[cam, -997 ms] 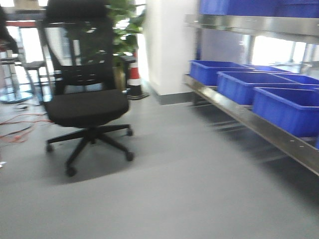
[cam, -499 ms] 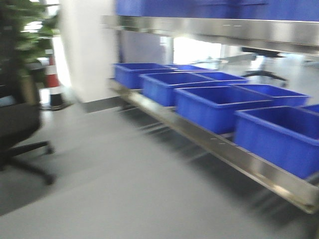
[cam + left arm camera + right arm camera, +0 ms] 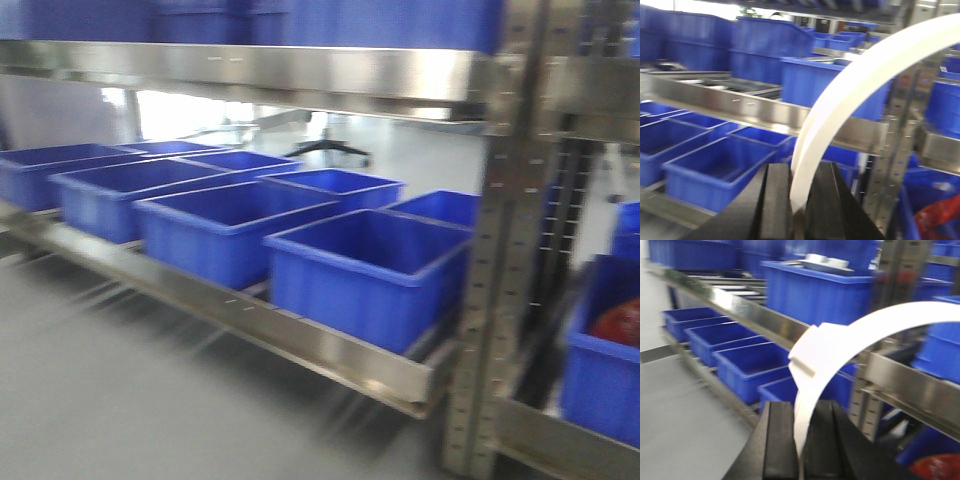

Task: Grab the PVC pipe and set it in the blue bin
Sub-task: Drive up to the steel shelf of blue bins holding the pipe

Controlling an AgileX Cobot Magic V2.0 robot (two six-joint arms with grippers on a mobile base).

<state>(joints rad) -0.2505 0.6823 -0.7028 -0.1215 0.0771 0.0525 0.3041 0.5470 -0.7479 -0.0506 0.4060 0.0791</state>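
The white PVC pipe (image 3: 840, 95) is held in the air in front of the rack, not in any bin. In our left wrist view it rises from between the black fingers (image 3: 775, 200) of our left gripper (image 3: 799, 207), which are clamped against it, and arcs up towards the right. Our right gripper (image 3: 799, 447) is likewise closed on curved PVC pipe (image 3: 855, 335), here with a stepped collar just above the fingers. We cannot tell whether both grippers hold one length or two. Behind and below the pipe, open blue bins (image 3: 365, 270) stand in a row, side by side, on the lower steel shelf (image 3: 300, 345). More bins sit on the upper shelf (image 3: 300, 75). A perforated steel upright (image 3: 500, 250) stands just right of the nearest bin. Beyond it, another bin (image 3: 590, 385) holds a red object (image 3: 622, 322), too blurred to identify. Grey floor (image 3: 100, 410) lies in front of the rack.
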